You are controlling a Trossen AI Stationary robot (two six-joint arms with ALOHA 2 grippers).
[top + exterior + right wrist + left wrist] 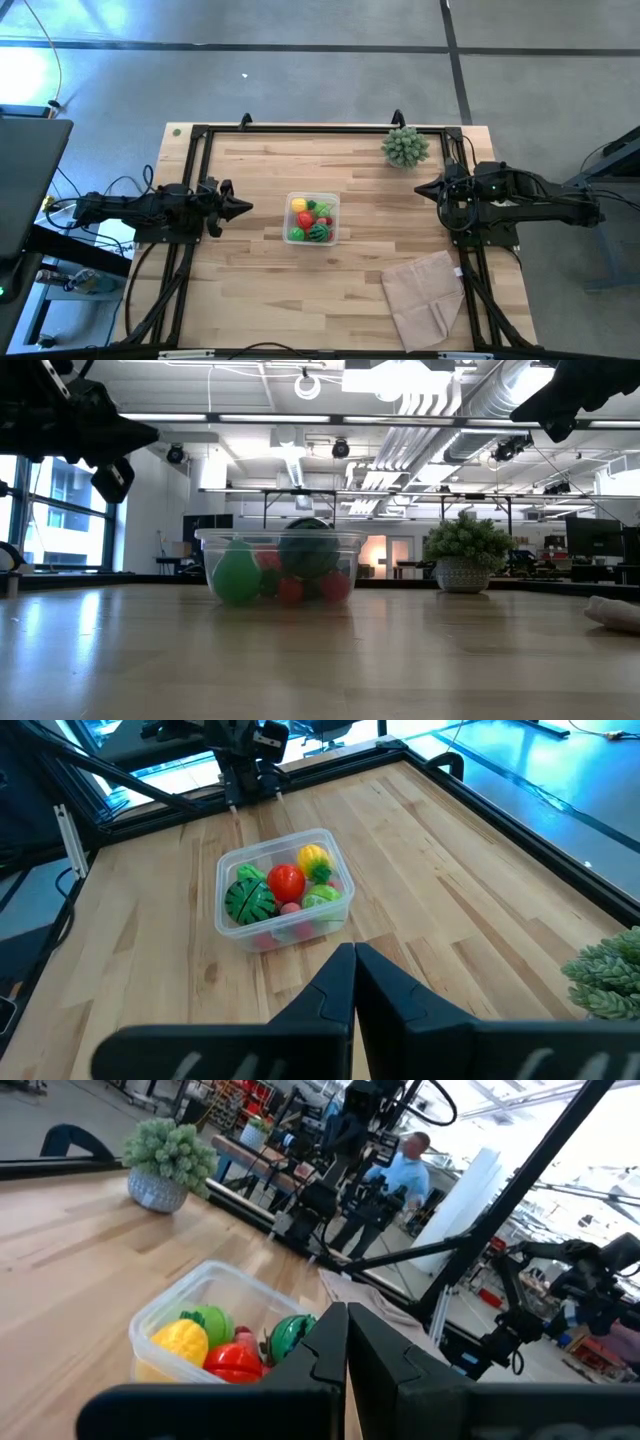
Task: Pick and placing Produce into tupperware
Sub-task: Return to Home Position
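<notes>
Wooden table (260,290) holds the tub (313,195) mid-board, produce (306,218) inside; left gripper (240,207) and right gripper (422,188) hang well apart, jaws pressed together, empty. Homing step, by my reading: next, both arms only need to park

Robotics lab — exposed ceiling ducts (455,405), bare concrete floor (300,75).
</notes>
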